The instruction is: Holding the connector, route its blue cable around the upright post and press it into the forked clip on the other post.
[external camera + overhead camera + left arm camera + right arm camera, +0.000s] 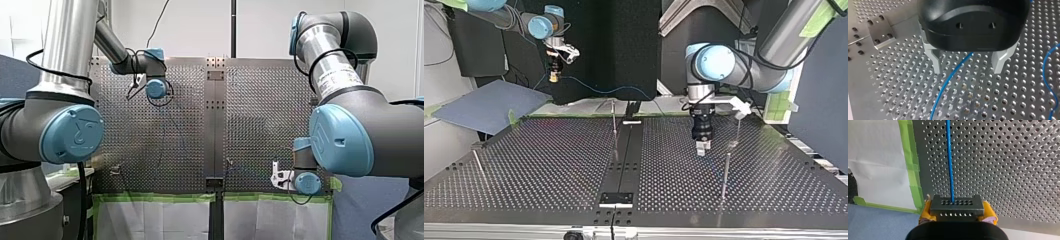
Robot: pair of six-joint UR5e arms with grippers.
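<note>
Now right jaws clamp one connector (957, 207), left jaws gape over one blue cable (949, 157).

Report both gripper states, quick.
Left gripper: open, holding nothing.
Right gripper: closed on the connector.

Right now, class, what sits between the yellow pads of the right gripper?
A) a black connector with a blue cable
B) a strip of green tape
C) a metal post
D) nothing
A: in the right wrist view my right gripper clamps the connector between its yellow pads, the blue cable leading out of it.
</note>
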